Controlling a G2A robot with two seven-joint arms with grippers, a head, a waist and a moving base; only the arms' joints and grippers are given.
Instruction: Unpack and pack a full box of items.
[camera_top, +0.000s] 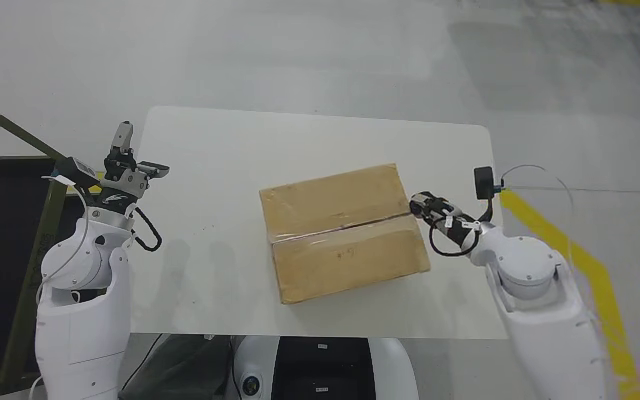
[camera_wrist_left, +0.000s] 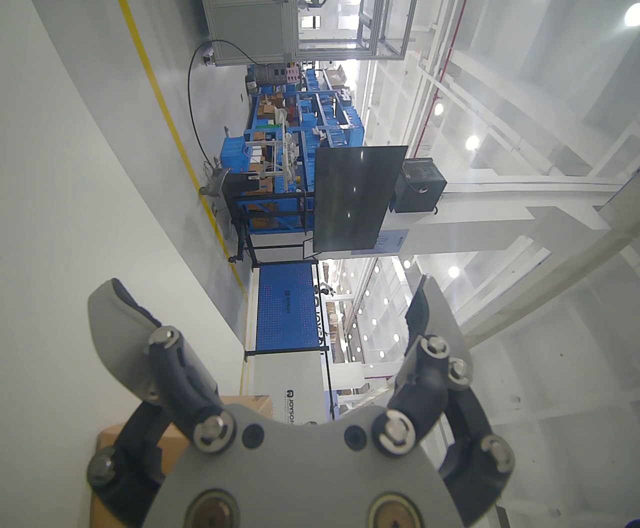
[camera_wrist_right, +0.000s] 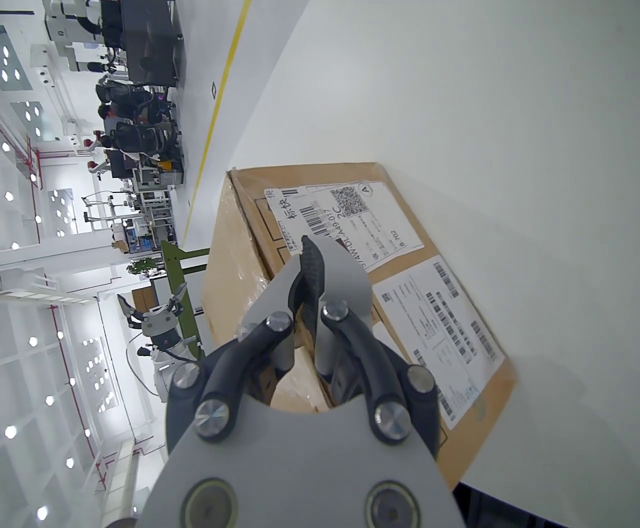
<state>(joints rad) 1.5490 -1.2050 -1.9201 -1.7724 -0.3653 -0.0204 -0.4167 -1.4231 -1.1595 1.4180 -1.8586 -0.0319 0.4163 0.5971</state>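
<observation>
Item one: I am seeing the cardboard box (camera_top: 343, 232) sitting shut near the middle of the tabletop (camera_top: 220, 140), tape running along its top seam and paper labels (camera_wrist_right: 345, 220) showing on one end face. Item two: I am holding the right claw (camera_wrist_right: 307, 260), fingers pressed together, just beside the box's labelled end, by its top edge. Item three: I am holding the left claw (camera_wrist_left: 270, 295) well apart from the box's opposite end, fingers spread wide, gripping nothing.
</observation>
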